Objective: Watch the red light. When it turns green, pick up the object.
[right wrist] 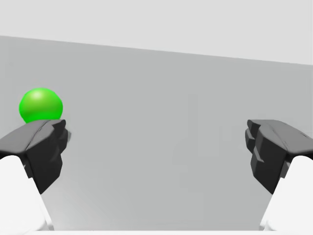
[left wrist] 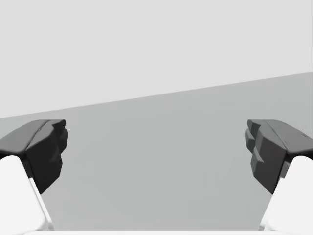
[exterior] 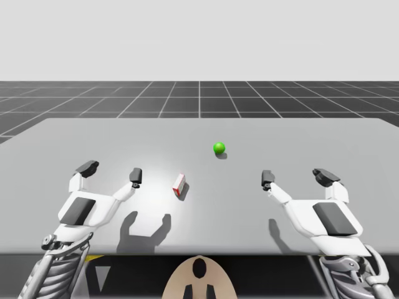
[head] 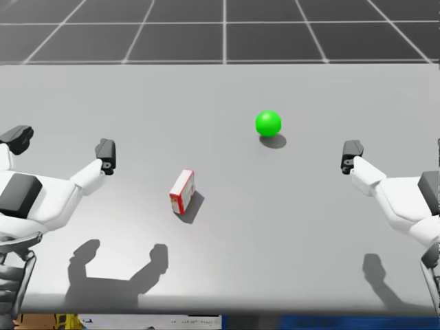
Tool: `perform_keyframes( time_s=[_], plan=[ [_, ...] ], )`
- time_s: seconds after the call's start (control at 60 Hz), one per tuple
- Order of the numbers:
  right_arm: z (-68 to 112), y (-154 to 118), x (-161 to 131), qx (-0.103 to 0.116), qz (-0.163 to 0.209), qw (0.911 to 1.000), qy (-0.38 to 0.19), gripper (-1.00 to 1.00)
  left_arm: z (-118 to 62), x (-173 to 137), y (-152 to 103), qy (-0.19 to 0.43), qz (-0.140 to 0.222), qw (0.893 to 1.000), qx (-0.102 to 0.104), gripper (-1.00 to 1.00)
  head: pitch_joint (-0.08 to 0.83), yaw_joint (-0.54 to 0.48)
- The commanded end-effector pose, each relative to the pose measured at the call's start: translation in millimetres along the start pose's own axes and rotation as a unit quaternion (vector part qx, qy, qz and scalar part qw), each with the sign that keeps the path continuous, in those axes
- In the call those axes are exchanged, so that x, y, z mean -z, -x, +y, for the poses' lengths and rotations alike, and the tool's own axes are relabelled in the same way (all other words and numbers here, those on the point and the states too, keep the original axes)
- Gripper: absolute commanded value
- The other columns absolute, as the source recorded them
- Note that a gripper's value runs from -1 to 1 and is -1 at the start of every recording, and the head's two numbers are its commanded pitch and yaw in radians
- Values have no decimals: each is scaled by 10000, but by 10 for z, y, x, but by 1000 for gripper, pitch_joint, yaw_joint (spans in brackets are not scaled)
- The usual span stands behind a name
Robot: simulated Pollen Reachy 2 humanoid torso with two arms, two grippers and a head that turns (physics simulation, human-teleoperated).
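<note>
The light (exterior: 219,148) shows green — cue given, pickup not yet begun. The small red-and-white box (exterior: 179,184) lies on the table (exterior: 349,143), nearer the left gripper (exterior: 112,172); that one and the right gripper (exterior: 297,178) both gape open, clear of the box.

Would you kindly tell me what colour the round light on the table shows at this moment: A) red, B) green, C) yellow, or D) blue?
B: the round light on the table is bright green in the high, head and right wrist views. The small red-and-white box lies on the table, not yet picked up.
</note>
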Motion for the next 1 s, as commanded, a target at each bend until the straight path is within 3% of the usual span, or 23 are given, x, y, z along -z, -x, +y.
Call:
perform_keyframes(
  time_s=[0.017,0.267,0.433,0.567,0.65,0.667,0.767,0.9,1.0],
  plan=[
    [18,8,-5,30,24,10000,-40,-1000,2,0,3,18,34,10000,25,-1000,643,74],
    [26,9,-11,9,36,10000,-55,-1000,-10,13,25,57,68,10000,20,-1000,666,142],
    [21,24,-7,-13,63,10000,-1,-1000,-38,26,50,229,259,9991,-238,-1000,657,136],
    [13,32,0,-68,68,9999,52,-1000,-62,23,-18,208,455,9987,-9,-1000,665,136],
    [5,44,7,-85,74,9999,57,-1000,-100,4,-52,377,916,9951,17,-1000,668,134],
    [6,48,8,-91,81,9999,58,-1000,-127,-3,-48,476,1234,9912,-30,-1000,668,134],
    [-4,60,12,-100,95,9999,82,-1000,-239,-74,8,1007,1959,9754,-84,-1000,667,135],
    [-14,67,14,-83,107,9999,89,-1000,-312,-111,57,1445,2366,9604,-261,-1000,673,135],
    [-3,66,6,-137,93,9999,36,-1000,-390,-101,133,1794,2794,9417,-547,-1000,680,137]
  ],
)
